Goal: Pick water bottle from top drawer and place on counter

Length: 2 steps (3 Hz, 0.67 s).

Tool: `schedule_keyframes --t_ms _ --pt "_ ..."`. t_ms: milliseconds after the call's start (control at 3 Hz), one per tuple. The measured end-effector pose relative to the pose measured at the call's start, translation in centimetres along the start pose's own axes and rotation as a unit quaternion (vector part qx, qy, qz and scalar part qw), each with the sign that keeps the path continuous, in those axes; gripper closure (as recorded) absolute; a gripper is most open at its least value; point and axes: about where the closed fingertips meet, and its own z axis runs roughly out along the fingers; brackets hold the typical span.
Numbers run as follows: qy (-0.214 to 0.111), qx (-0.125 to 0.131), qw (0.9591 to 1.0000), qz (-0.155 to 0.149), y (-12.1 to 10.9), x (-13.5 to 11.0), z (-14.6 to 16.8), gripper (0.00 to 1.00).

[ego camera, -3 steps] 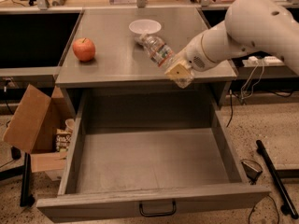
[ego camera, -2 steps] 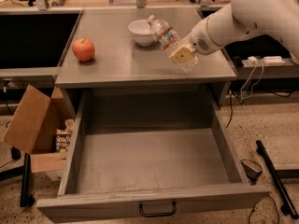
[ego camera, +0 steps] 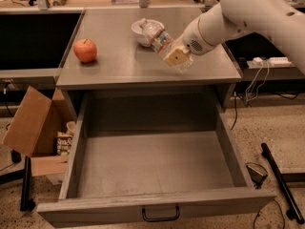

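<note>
The water bottle (ego camera: 160, 41) is a small clear ribbed bottle with a white cap and a red and green label. It is tilted, cap toward the upper left, and held above the grey counter (ego camera: 119, 66). My gripper (ego camera: 174, 56) is shut on the water bottle at its lower end, reaching in from the right on a white arm. The top drawer (ego camera: 152, 163) is pulled fully open below the counter. Its inside is bare, and its dark loop handle (ego camera: 160, 214) shows on the front panel.
A red apple (ego camera: 85, 50) sits on the counter's left part. A white bowl (ego camera: 143, 28) sits at the counter's back, just behind the bottle. An open cardboard box (ego camera: 35, 128) stands on the floor at left. Cables and a black bar (ego camera: 282, 182) lie on the floor at right.
The gripper has carried the bottle up and back over the counter, nearer to the white bowl. The drawer, apple and bowl have not moved.
</note>
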Motion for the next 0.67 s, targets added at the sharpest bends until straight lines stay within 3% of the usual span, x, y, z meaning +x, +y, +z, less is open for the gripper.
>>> schedule_keyframes --t_ms 333,667 --pt "0.016 -0.021 0.9989 -0.040 0.5 -1.4 2.8 1.00" --pt "0.024 -0.046 0.9971 -0.056 0.5 -2.3 4.9 1.00"
